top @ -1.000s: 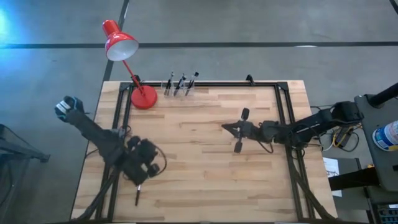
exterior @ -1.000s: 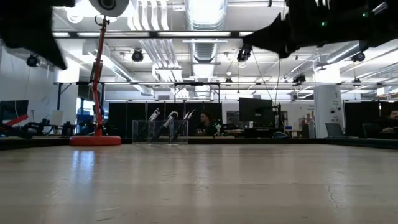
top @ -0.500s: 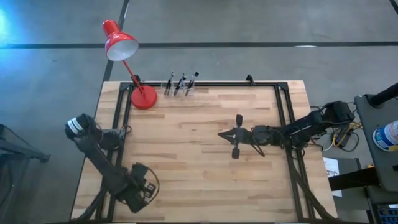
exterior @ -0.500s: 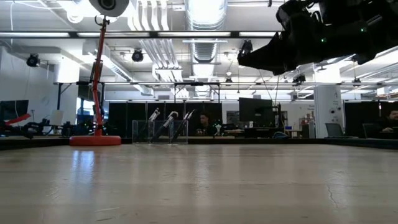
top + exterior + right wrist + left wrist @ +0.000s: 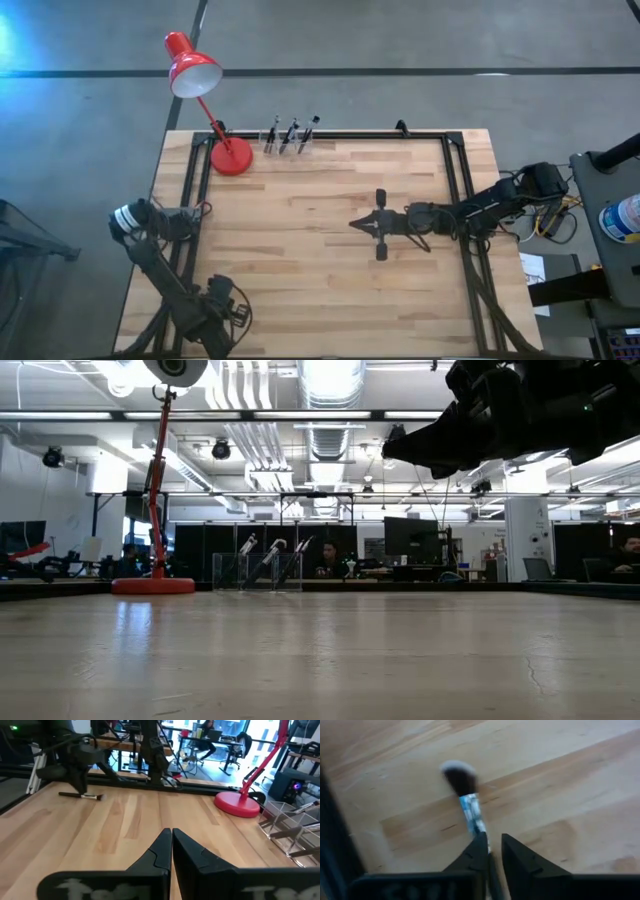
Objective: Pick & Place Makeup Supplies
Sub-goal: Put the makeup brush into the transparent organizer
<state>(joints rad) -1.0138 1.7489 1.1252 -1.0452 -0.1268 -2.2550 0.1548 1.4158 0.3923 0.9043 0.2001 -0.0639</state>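
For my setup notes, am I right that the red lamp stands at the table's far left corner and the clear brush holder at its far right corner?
Not quite: the clear brush holder stands just beside the red lamp, as the high view shows.

Clearance: mid-table open.
Red lamp (image 5: 228, 155) and clear brush holder (image 5: 288, 143) (far edge) obstruct; one brush (image 5: 82, 796) lies near left corner.

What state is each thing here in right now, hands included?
Brush: lying flat on the table.
Left hand: slightly open, astride the brush's handle.
Right hand: shut, empty, over the table's middle.
Other brushes: leaning in the clear holder.
Red lamp: upright.
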